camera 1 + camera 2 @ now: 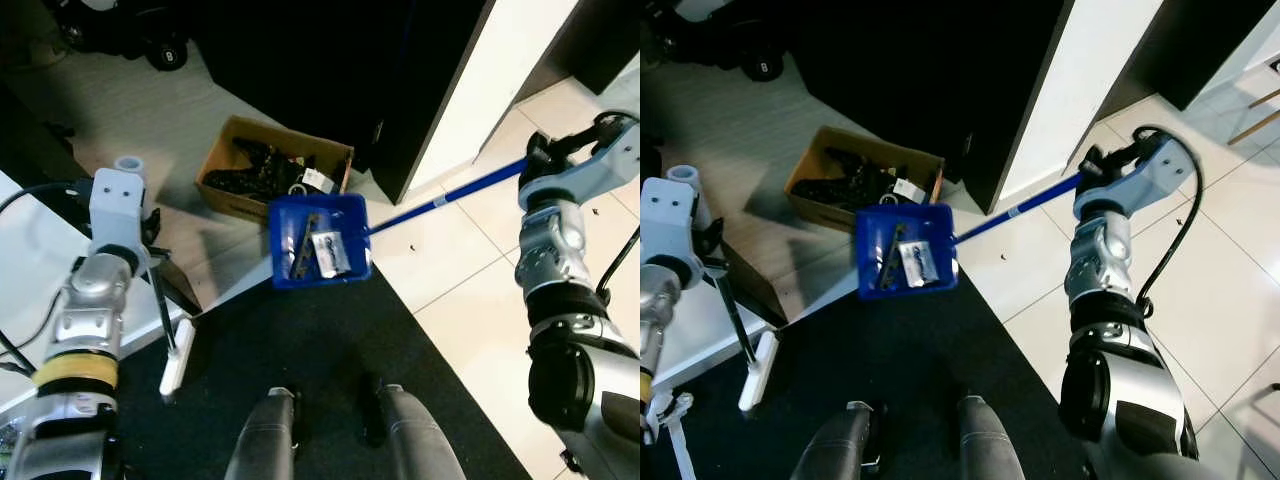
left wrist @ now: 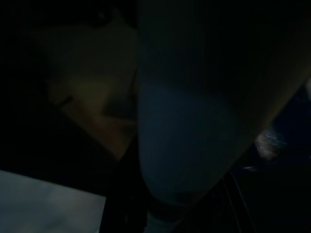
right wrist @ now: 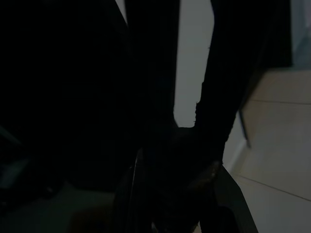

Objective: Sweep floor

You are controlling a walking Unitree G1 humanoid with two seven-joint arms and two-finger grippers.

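Two tools logged on my feed. Item one: blue dustpan (image 1: 320,240), held off the floor over the edge of the black mat (image 1: 300,350), a few bits of litter inside, its long blue handle (image 1: 450,195) running to my right gripper (image 1: 537,152), which is clamped on it. Item two: white broom (image 1: 177,355), slim shaft pinched by my left gripper (image 1: 150,240), head in the air above the mat. Behind the dustpan: cardboard box (image 1: 232,190) of dark items on wood-plank floor.
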